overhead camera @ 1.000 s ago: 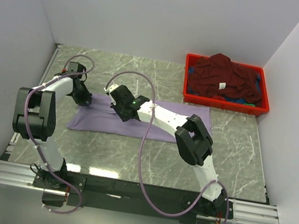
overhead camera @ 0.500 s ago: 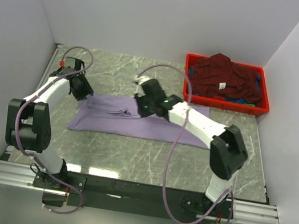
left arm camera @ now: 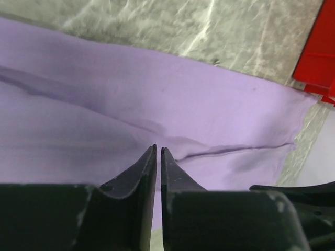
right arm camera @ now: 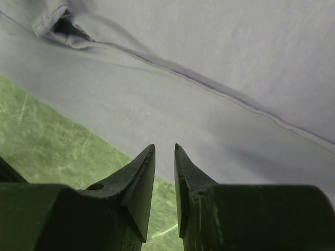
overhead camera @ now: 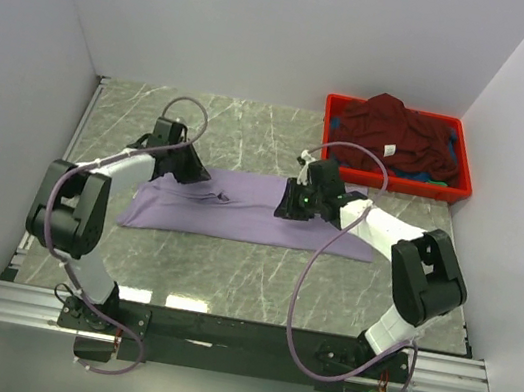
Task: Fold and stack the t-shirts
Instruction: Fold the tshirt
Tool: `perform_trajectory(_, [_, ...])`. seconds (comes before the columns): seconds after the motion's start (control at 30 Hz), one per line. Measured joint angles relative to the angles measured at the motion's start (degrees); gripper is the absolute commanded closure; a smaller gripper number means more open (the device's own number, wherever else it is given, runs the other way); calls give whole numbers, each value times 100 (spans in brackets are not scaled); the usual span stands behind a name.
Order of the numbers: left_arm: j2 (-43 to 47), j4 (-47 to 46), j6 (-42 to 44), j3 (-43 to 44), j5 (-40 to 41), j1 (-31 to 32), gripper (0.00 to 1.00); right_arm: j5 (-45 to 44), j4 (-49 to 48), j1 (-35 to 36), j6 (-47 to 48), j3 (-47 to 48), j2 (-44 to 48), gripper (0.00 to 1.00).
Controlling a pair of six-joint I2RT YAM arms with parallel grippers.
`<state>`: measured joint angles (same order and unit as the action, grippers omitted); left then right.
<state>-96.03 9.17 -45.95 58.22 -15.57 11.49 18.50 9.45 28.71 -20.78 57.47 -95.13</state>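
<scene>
The lavender shirt (overhead camera: 239,210) lies flat near the middle of the table (overhead camera: 227,276), folded into a long band that runs left to right. Its left end is a little rumpled, and a shallow crease runs along it. In the right wrist view a seam crosses the cloth (right arm camera: 220,73) on a slant, and a folded hem (right arm camera: 52,21) shows at the top left corner.

The maroon shirt (overhead camera: 384,134) is heaped in the red crate (overhead camera: 396,185) at the far right corner of the table, well apart from the lavender one. Its small white label (overhead camera: 389,150) faces up. Bits of blue (overhead camera: 413,172) and green (overhead camera: 437,183) cloth peek out under its near edge.

The left gripper (overhead camera: 193,174) is low over the left part of the lavender shirt, close to the rumpled spot. In its wrist view the fingers (left arm camera: 158,150) stand almost together, with only a thin slit between them. The tips sit right at the start of a crease in the cloth (left arm camera: 157,89). I cannot tell whether they nip any fabric. The crate's corner (left arm camera: 316,57) shows at the right edge of that view.

The right gripper (overhead camera: 288,205) hovers at the middle of the shirt. Its jaws (right arm camera: 165,149) are a little apart, cloth shows through the gap, and they hold nothing.

A purple cable (overhead camera: 300,294) loops from each arm down to the bases.
</scene>
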Motion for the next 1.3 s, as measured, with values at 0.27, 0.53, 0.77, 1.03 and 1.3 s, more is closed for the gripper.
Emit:
perform_trajectory(0.27, [-885,-608,-234,-181,-238,208,86,214,-402,-205,-129,-417,26,72])
perform_trajectory(0.53, [-511,-282,-293,-199,389,273,71,61,-326,-234,-11,-400,26,72])
perform_trajectory(0.77, [1139,391,-417,-393,1617,243,65,-649,92,-197,256,-175,7,69])
perform_trajectory(1.03, [1657,918,-730,-1580,2170,-544,65,-1539,570,138,638,98,-225,63])
perform_trajectory(1.3, [988,1025,-730,-1478,2031,-1274,68,-1980,1152,461,846,446,-675,63])
